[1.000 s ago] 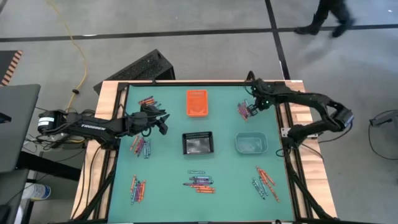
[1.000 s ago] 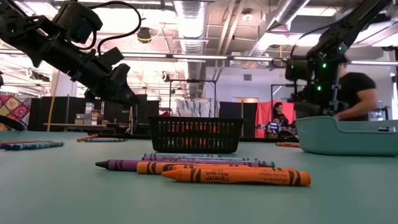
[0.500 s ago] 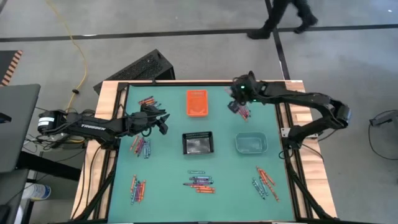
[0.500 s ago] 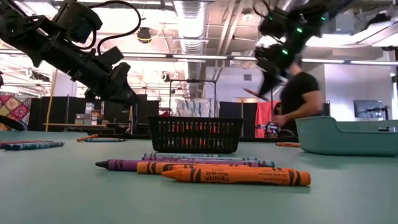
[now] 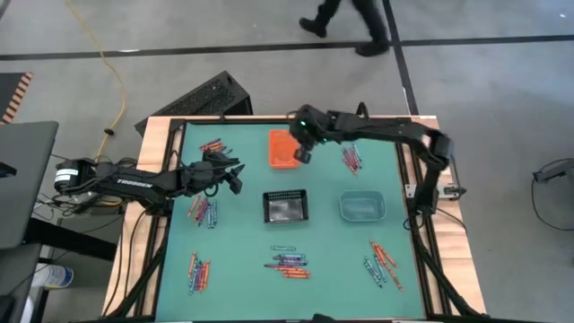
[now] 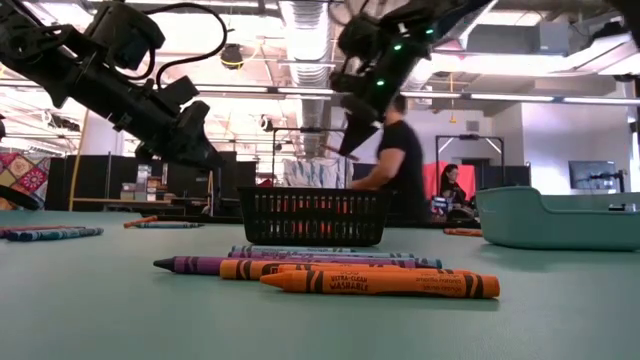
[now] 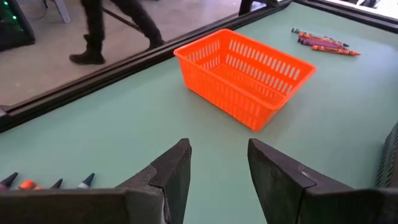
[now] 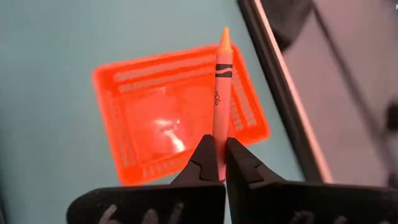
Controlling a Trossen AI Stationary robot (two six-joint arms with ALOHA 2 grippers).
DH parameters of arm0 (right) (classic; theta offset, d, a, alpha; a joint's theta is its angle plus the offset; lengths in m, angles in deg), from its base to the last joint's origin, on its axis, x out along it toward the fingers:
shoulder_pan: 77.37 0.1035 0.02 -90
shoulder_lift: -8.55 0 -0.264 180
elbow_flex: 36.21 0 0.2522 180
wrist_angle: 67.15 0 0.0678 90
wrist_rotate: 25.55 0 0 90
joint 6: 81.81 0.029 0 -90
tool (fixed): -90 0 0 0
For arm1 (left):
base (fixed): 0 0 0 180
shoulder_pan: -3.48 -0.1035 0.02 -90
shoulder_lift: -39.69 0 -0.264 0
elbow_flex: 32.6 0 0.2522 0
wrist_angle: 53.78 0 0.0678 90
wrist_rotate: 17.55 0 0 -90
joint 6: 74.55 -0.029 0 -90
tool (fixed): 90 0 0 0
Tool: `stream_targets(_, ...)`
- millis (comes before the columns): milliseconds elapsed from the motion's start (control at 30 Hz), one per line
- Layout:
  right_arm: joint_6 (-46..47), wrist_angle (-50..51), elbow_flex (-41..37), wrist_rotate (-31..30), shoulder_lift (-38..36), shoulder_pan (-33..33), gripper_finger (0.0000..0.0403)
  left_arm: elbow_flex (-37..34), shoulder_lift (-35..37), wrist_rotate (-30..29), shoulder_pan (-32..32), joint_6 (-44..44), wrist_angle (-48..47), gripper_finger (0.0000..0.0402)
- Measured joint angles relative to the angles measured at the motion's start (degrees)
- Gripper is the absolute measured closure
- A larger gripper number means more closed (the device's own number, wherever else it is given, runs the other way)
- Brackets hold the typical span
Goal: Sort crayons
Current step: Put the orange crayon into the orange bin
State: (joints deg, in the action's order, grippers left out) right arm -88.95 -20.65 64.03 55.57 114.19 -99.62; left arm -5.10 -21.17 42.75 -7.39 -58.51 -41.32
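Above orange bin (image 5: 283, 149): taken by the right gripper (image 5: 303, 154), clamped on an orange crayon (image 8: 221, 99).
Between orange bin and black mesh bin (image 5: 286, 206): bare mat, passable.
Teal bin (image 5: 362, 206): open from above.
Left side: left gripper (image 5: 235, 179) hangs over mat, crayon cluster (image 5: 203, 212) beneath the arm.
Front strip: crayon pile (image 5: 287, 263) blocks the centre.

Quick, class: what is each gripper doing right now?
Left gripper: open, empty.
Right gripper: shut on an orange crayon above the orange bin.

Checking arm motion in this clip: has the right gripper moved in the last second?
Yes. The right gripper moved leftward from above the far-right crayon cluster to the orange bin.
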Motion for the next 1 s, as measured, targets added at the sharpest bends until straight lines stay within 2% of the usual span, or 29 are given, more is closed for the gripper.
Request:
stream_targets(100,9.5,7.1,6.9,1.0,4.7,-0.9,0.0393,0.0,0.0,0.0,0.0,-0.2,-0.2,0.0253)
stream_targets(233,11.3,14.2,14.0,9.4,9.2,-1.5,0.0392,0.0,0.0,0.0,0.0,-0.4,-0.2,0.0253)
stream_targets(433,22.7,18.4,19.2,20.0,11.9,-1.9,0.0392,0.0,0.0,0.0,0.0,-2.4,-0.4,0.0253)
stream_targets(567,31.2,14.4,19.3,19.9,11.8,-2.3,0.0392,0.0,0.0,0.0,0.0,-4.2,-0.3,0.0253)
stream_targets(800,41.3,13.6,19.3,19.4,11.8,-3.5,0.0392,0.0,0.0,1.9,0.0,-5.3,-1.3,0.0253)
stream_targets(1000,44.4,13.2,19.3,16.9,11.8,-4.3,0.0390,0.0,0.0,6.2,0.0,-5.2,-3.2,0.0253)
